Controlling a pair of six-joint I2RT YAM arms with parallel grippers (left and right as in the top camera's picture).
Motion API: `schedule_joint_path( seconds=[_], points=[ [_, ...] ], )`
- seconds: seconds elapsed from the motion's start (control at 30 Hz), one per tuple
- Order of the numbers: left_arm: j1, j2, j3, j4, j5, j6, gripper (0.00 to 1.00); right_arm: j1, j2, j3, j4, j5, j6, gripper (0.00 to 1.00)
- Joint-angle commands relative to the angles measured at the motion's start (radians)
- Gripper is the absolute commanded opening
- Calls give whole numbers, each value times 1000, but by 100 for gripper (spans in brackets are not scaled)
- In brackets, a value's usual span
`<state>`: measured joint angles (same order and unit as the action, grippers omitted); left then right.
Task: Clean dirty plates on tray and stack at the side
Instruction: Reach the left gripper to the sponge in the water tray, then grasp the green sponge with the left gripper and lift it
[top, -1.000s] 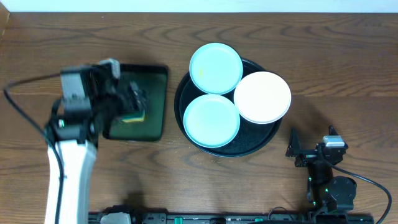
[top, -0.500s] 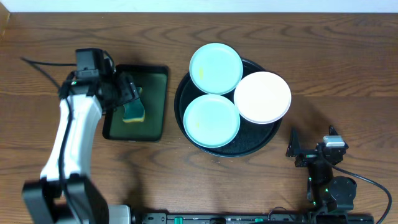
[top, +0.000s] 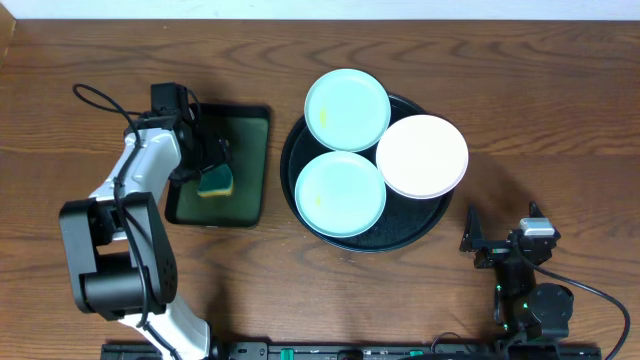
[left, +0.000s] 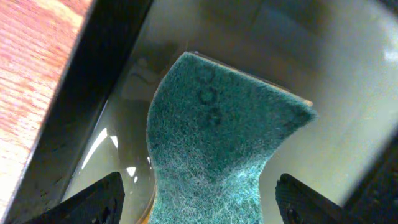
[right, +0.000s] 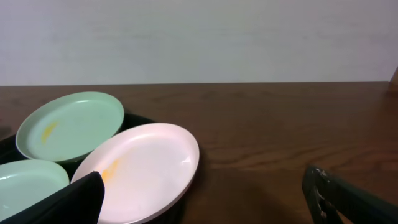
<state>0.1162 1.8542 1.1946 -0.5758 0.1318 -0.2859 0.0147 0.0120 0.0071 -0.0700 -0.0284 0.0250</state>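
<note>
Two mint-aqua plates (top: 346, 108) (top: 340, 194) and one white plate (top: 422, 156) lie on the round black tray (top: 400, 233). Yellow smears show on the white plate (right: 143, 168) and the far aqua plate (right: 71, 124) in the right wrist view. My left gripper (top: 213, 160) is open over the dark green rectangular tray (top: 250, 170), its jaws (left: 199, 202) on either side of a green and yellow sponge (left: 217, 149) without touching it. My right gripper (top: 500, 245) is open and empty at the table's front right, its jaws (right: 205, 199) facing the plates.
The green tray (left: 106, 81) holds a shallow film of liquid round the sponge. Bare wooden table (top: 540, 100) lies right of the black tray and behind it (right: 280, 118). A black cable (top: 95, 100) loops left of the left arm.
My left arm has come down over the sponge in the green tray. The right arm and the plates have not moved.
</note>
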Motion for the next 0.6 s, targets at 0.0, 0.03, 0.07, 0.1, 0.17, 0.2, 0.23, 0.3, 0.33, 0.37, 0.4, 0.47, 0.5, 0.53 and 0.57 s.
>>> schedule_joint_path(
  seconds=[0.0, 0.03, 0.07, 0.1, 0.17, 0.2, 0.23, 0.3, 0.33, 0.37, 0.4, 0.47, 0.5, 0.53, 0.57],
  points=[
    [-6, 11, 20, -13, 34, 0, 79, -11, -5, -2, -4, 2, -12, 99],
    [-12, 11, 20, -18, 49, 17, 78, -11, -5, -2, -4, 2, -12, 99],
    [-17, 11, 20, -22, 52, 23, 79, -11, -5, -2, -4, 2, -12, 99],
    [-24, 11, 20, -29, 51, 23, 78, -11, -5, -2, -4, 2, -12, 99],
    [-34, 11, 16, -36, 51, 23, 79, -11, -5, -2, -4, 2, -12, 99],
    [-39, 11, 11, -32, 50, 23, 79, -11, -5, -2, -4, 2, -12, 99],
    [-43, 12, 3, -24, 38, 23, 79, -11, -5, -2, -4, 2, -12, 99],
    [-49, 18, -11, -7, -16, 23, 79, -11, -5, -2, -4, 2, -12, 99],
    [-50, 21, -16, -2, -39, 23, 79, -11, -5, -2, -4, 2, -12, 99],
    [-50, 23, -18, -2, -51, 23, 79, -11, -5, -2, -4, 2, -12, 99],
    [-50, 27, -19, -2, -55, 23, 78, -11, -5, -2, -4, 2, -12, 99],
    [-50, 31, -19, -2, -55, 22, 78, -11, -5, -2, -4, 2, -12, 99],
    [-50, 32, -19, -2, -54, 23, 78, -11, -5, -2, -4, 2, -12, 99],
    [-50, 33, -19, -2, -54, 22, 78, -11, -5, -2, -4, 2, -12, 99],
    [-50, 35, -19, -2, -55, 23, 78, -11, -5, -2, -4, 2, -12, 99]
  ],
)
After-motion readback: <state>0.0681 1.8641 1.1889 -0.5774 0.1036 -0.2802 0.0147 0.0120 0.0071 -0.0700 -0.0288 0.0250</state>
